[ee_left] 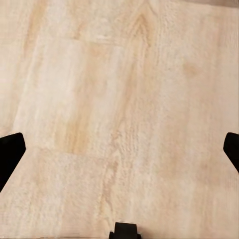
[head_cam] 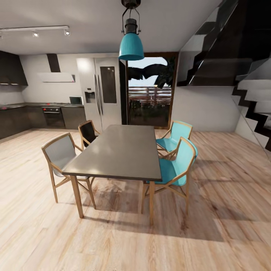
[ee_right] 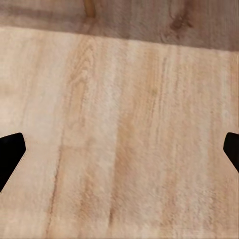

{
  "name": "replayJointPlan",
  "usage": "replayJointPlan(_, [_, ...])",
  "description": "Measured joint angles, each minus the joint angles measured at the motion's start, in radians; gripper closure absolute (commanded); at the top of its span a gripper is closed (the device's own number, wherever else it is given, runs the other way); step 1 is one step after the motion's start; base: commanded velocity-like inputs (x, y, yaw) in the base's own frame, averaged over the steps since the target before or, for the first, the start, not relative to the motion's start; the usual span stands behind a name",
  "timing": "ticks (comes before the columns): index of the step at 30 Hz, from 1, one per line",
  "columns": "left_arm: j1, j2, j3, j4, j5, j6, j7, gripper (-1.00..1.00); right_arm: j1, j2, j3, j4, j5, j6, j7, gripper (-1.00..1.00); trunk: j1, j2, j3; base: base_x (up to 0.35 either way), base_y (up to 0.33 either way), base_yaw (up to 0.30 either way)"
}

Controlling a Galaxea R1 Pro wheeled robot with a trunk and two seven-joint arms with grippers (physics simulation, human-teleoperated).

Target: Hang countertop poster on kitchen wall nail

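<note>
Poster isn't showing up anywhere I can make out; judging by that, pickup isn't done and hanging isn't either, so the whole task is looking like it's ahead. Kitchen worktop (head_cam: 15,105) is sitting at the far left of the head frame, grey top over dark cabinets, with the oven (head_cam: 53,116) and fridge (head_cam: 99,92) along the back wall. Too far and too small to say whether the poster is lying on it. Nails on the wall: can't tell at this range.

Dining table (head_cam: 120,150) with four chairs is taking up the middle of the frame, teal lamp (head_cam: 131,46) hanging above, stairs (head_cam: 241,75) at upper right.

Left claw (ee_left: 119,149) is pointing at bare wood floor (ee_left: 119,99), fingertips spread wide at both frame edges, holding nothing. Right claw (ee_right: 119,149) is doing the same: spread, empty, floor beneath, a shadow band across the top edge.

So both claws are well apart from the worktop; I'd say driving left toward the kitchen is next.
</note>
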Motion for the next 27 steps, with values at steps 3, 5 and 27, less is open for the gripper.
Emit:
replayJointPlan(3, [0.000,0.000,0.000,0.000,0.000,0.000,0.001,-1.00,0.000,0.000,0.000,0.000,0.000,0.000,0.000,-1.00,0.000,0.000,0.000,0.000,0.000,0.290])
replayJointPlan(5, [0.000,0.000,0.000,0.000,0.000,0.000,0.001,-1.00,0.000,0.000,0.000,0.000,0.000,0.000,0.000,-1.00,0.000,0.000,0.000,0.000,0.000,0.290])
replayJointPlan(27, [0.000,0.000,0.003,0.000,0.000,0.001,0.001,-1.00,0.000,0.003,0.000,0.003,0.000,0.000,-0.001,-1.00,0.000,0.000,0.000,0.145,0.207,0.244])
